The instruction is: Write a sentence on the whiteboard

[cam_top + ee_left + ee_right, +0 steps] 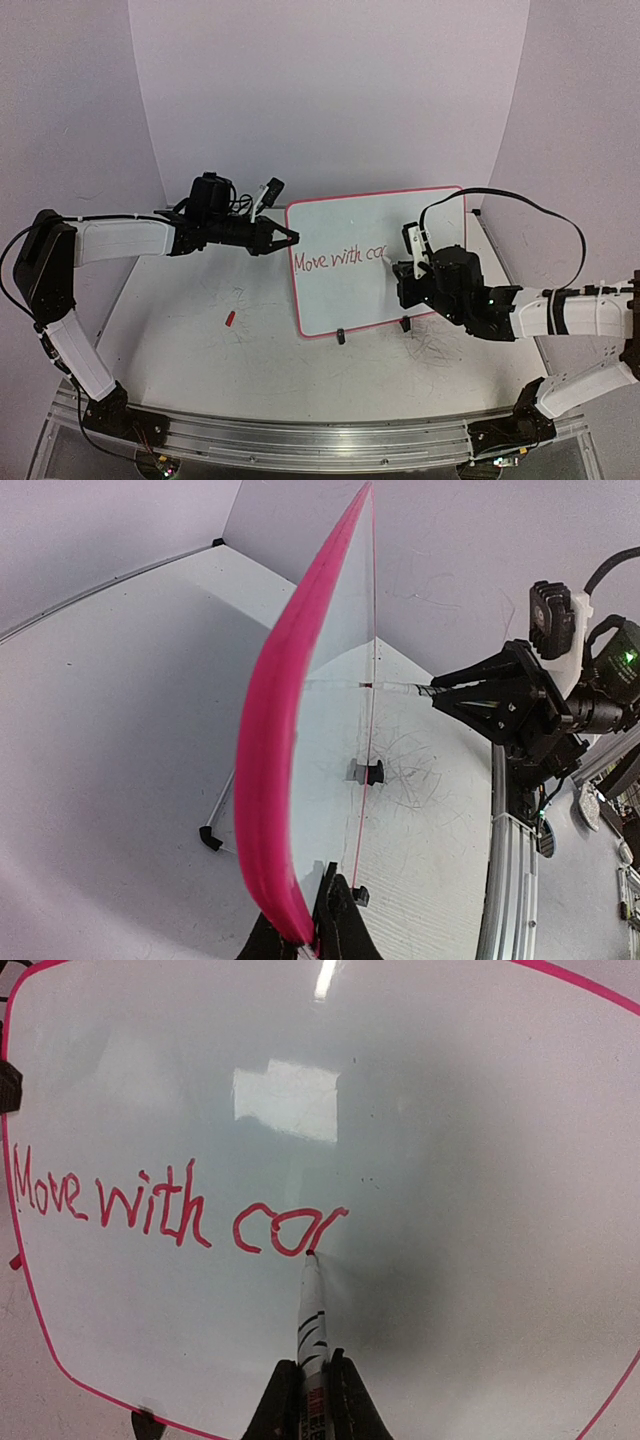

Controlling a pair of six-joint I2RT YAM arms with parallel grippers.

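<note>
The whiteboard [400, 215], glossy white with a thin red rim, stands on the table on its black clip feet. My left gripper [292, 238] is shut on its left edge; in the left wrist view the red rim [268, 780] runs down between that gripper's [310, 938] jaws. My right gripper [313, 1390] is shut on a white marker [312, 1305] whose red tip touches the board. The sentence [150, 1205] reads "Move with cor" in red, and the tip rests at the foot of the last letter. In the top view the right gripper [402, 268] is in front of the board's right half.
A small red cap [229, 319] lies on the table left of the board. Two black clip feet [340, 336] [406, 323] sit at the board's lower edge. Grey scribble marks [437, 345] cover the table near the right arm. An aluminium rail [320, 440] runs along the near edge.
</note>
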